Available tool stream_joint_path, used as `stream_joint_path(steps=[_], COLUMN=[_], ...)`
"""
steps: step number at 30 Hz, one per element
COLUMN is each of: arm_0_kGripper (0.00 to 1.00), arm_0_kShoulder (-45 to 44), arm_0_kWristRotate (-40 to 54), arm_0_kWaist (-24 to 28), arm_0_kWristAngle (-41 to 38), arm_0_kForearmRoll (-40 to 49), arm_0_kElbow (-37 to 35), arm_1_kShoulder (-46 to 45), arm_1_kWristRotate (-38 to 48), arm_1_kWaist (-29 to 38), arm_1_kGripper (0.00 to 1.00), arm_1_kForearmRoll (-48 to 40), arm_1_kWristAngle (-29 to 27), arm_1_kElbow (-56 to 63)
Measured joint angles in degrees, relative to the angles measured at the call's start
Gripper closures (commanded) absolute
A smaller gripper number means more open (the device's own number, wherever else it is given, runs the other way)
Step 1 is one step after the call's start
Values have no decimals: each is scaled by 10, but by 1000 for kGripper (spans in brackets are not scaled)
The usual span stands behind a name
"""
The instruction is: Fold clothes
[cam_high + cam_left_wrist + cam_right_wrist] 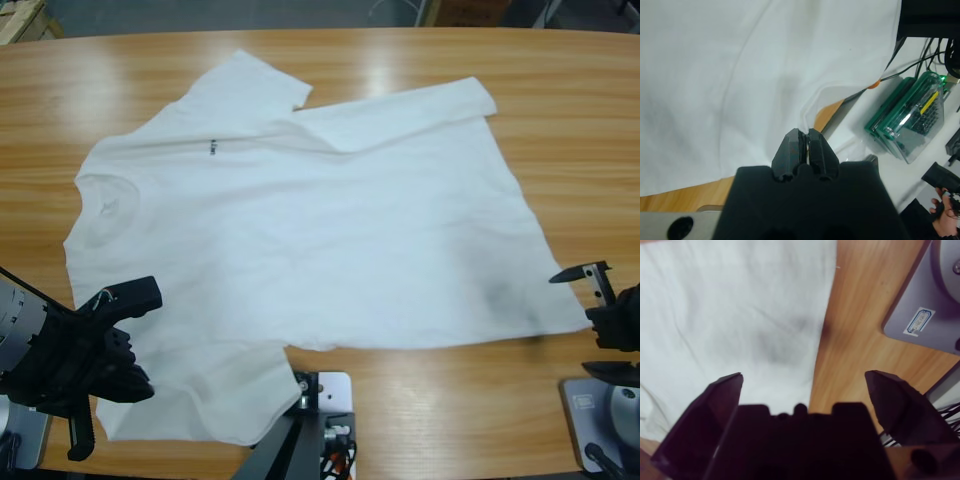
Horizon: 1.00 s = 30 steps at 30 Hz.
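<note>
Left gripper (110, 330): nearest the lens, lower left of the high view; we see its jaws pressed together on nothing, over the T-shirt's (300, 240) near sleeve (200, 395).
T-shirt: spread flat on the table (560, 140), collar (100, 205) at left, hem at right, far sleeve (400, 115) sticking outward at top.
Long axis: we read it running left to right across the frame.
Right gripper (600, 290): lower right; jaws spread wide, just beside the hem corner (565, 320) near a grey smudge (500, 290).
Governing relation: we judge each gripper nearest its own end of the near edge.
</note>
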Motion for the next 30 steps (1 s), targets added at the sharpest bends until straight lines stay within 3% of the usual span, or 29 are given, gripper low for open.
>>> stream_joint_path(steps=[8, 14, 17, 19, 20, 21, 30], arm_0_kGripper=[1000, 1000, 1000, 1000, 1000, 1000, 1000], arm_0_kShoulder=[-1, -7, -8, -8, -9, -10, -15], arm_0_kWristRotate=[-1, -9, -11, -12, -12, -12, -13], arm_0_kWaist=[0, 0, 0, 0, 0, 0, 0], arm_0_kWristAngle=[0, 0, 0, 0, 0, 0, 0], arm_0_kForearmRoll=[0, 0, 1, 3, 4, 4, 26], arm_0_kElbow=[0, 6, 6, 6, 6, 6, -3], arm_1_kShoulder=[21, 33, 35, 38, 40, 43, 57], arm_1_kWristRotate=[49, 52, 52, 52, 52, 52, -6], arm_1_kWaist=[0, 0, 0, 0, 0, 0, 0], arm_1_kGripper=[138, 516, 532, 666, 790, 981, 1000], arm_1_kForearmRoll=[-113, -179, -211, -220, -222, -224, -218], arm_1_kWristAngle=[-8, -18, -25, -26, -26, -26, -28], arm_1_kElbow=[76, 119, 142, 150, 152, 154, 159])
